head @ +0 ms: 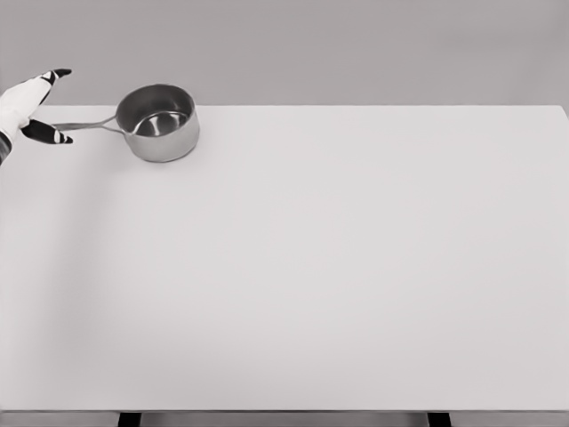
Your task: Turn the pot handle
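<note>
At the far left edge, the left hand (pixel 36 107) comes into the picture. It is white with black fingertips (pixel 60 74). The fingers are spread wide apart and hold nothing. One finger points up and to the right. Another finger, lower down, points to the right, and its tip sits right by the end of the pot handle (pixel 87 126). It is too close to tell if the finger touches the handle or not.

The handle is long, thin and shiny. It lies almost flat, going left to right, with its free end pointing left toward the hand. Its other end joins the pot on the pot's left side.

The saucepan (pixel 160 123) is a round, silver metal pot. It stands upright near the back left corner of the white table (pixel 311 267). Its open top faces up. You can see down inside it to the shiny bottom, and there is nothing in it.

To the right of the pot, the table top goes on, flat and white, all the way to the right edge. Two dark table legs (pixel 130 419) peek out at the bottom.
</note>
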### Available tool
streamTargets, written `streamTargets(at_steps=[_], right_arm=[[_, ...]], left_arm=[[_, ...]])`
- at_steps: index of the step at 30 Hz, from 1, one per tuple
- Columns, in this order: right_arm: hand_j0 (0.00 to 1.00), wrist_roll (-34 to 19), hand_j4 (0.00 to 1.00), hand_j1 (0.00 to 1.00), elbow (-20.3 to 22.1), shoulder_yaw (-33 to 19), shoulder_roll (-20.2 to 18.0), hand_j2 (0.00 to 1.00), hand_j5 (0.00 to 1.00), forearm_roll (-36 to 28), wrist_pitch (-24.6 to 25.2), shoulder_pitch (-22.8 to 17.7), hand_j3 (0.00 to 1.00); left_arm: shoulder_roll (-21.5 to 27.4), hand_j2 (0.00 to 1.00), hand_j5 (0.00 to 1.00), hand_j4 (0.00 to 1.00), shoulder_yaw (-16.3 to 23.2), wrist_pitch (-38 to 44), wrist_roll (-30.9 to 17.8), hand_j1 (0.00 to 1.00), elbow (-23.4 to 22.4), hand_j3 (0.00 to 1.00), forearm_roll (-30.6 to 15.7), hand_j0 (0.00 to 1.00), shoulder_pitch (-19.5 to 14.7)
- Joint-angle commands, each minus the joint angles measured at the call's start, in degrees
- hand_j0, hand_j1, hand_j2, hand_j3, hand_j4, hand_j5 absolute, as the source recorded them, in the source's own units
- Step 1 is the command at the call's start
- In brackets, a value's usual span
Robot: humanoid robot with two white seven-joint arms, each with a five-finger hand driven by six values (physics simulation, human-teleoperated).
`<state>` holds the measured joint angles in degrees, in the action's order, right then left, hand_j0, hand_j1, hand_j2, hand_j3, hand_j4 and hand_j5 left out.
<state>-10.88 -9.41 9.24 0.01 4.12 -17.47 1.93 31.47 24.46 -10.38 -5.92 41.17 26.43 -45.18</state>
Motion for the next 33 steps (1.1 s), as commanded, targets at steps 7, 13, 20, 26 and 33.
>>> streamTargets(at_steps=[7,13,20,26,33], right_arm=[[1.0,-0.01,1.0,1.0,0.01,-0.01,-0.01,1.0,1.0,0.01,-0.02,0.0,1.0],[1.0,-0.01,1.0,1.0,0.01,-0.01,-0.01,1.0,1.0,0.01,-0.02,0.0,1.0],[1.0,-0.01,1.0,1.0,0.01,-0.01,-0.01,1.0,1.0,0.01,-0.02,0.0,1.0],[1.0,-0.01,1.0,1.0,0.01,-0.01,-0.01,1.0,1.0,0.01,-0.02,0.0,1.0],[1.0,-0.01,1.0,1.0,-0.08,-0.01,-0.01,1.0,1.0,0.01,-0.02,0.0,1.0]], left_arm=[[-0.79,1.0,1.0,1.0,0.06,0.01,0.03,1.0,-0.57,1.0,-0.07,1.0,-0.26],[-1.58,1.0,1.0,1.0,0.15,0.09,0.03,1.0,-0.65,1.0,0.02,1.0,-0.79],[-1.58,1.0,1.0,1.0,0.15,0.09,0.03,1.0,-2.06,1.0,0.02,1.0,-1.58],[-1.67,1.0,1.0,1.0,0.15,0.27,0.12,1.0,-3.12,1.0,0.11,1.0,-2.11],[-2.29,1.0,1.0,1.0,0.15,0.36,0.12,1.0,-3.99,1.0,0.2,1.0,-2.72]])
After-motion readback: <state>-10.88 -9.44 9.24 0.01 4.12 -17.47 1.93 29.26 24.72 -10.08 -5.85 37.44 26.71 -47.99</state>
